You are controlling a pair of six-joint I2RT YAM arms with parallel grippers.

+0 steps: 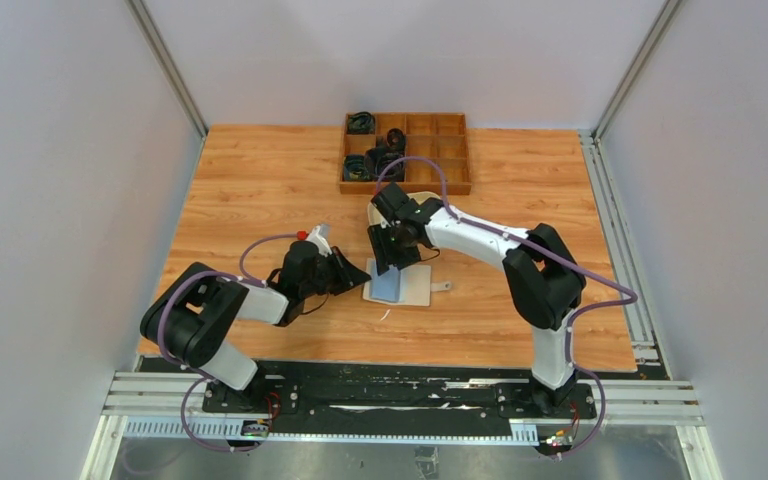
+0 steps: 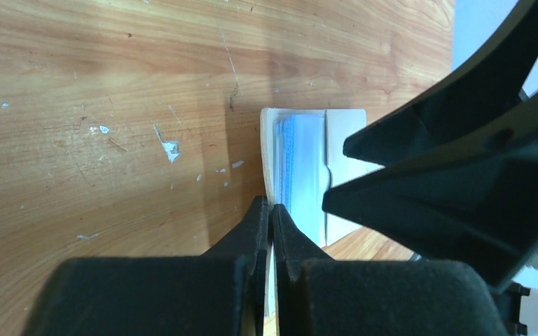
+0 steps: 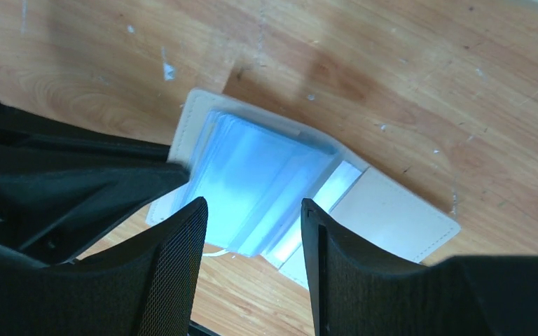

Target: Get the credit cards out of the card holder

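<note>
Wooden table (image 1: 260,200) with two arms reaching toward its centre. At the far edge stands a compartmented wooden tray (image 1: 405,187); several of its left-hand cells hold dark coiled items (image 1: 362,123) (their kind cannot be told). Just in front of it a cream dish (image 1: 422,196) shows only as a sliver behind the right arm, its contents hidden. Right gripper (image 3: 253,204): jaws about half open, hanging over the cards without visibly touching them. Left gripper (image 2: 270,206): jaws clenched on the left edge of the card holder (image 1: 422,285). The holder lies opened flat at mid-table, closure tab pointing right. The credit cards (image 3: 259,182), a fanned pale blue stack, sit in its left half, overlapping one another.
</note>
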